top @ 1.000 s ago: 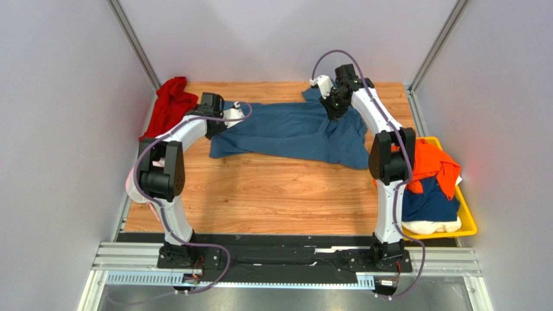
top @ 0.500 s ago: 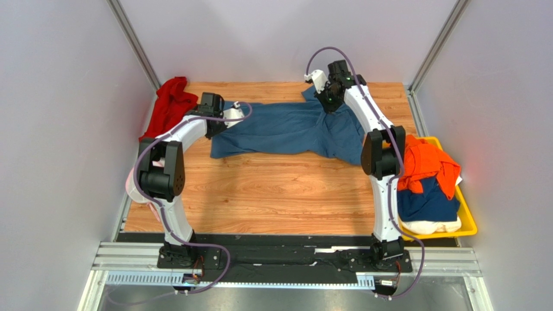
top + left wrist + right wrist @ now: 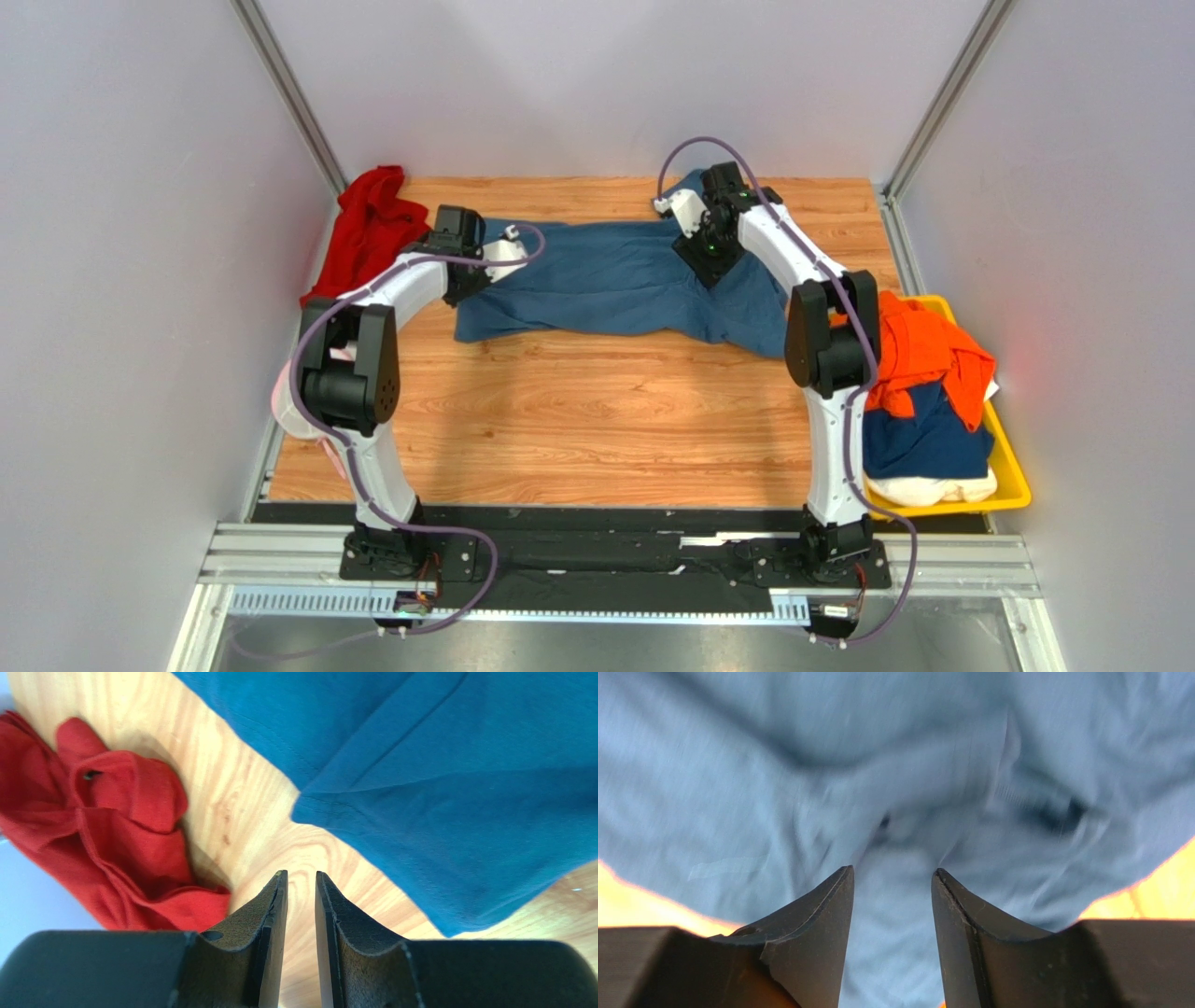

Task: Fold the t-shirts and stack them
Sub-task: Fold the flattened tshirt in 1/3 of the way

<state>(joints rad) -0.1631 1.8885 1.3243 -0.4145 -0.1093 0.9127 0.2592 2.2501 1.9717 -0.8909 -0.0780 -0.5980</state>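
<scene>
A large slate-blue t-shirt (image 3: 617,280) lies spread and rumpled across the back of the wooden table (image 3: 589,420). My right gripper (image 3: 711,247) hovers over its right part, open, with only blurred blue cloth (image 3: 808,777) below the jaws (image 3: 892,871). My left gripper (image 3: 491,259) is at the shirt's left end. Its jaws (image 3: 300,876) stand slightly apart over bare wood, holding nothing, just short of a blue sleeve edge (image 3: 456,777). An orange t-shirt (image 3: 926,350), a navy one (image 3: 926,437) and a cream one (image 3: 933,490) are piled at the right.
A red shirt (image 3: 368,224) lies crumpled at the table's back left corner, close to my left fingers (image 3: 112,833). The pile of shirts sits in a yellow bin (image 3: 1013,483) off the table's right edge. Grey walls enclose the table on three sides.
My right gripper has opened and let go of the blue t-shirt after shifting it leftward; the shirt's right side now lies more bunched. The left arm has not moved.
</scene>
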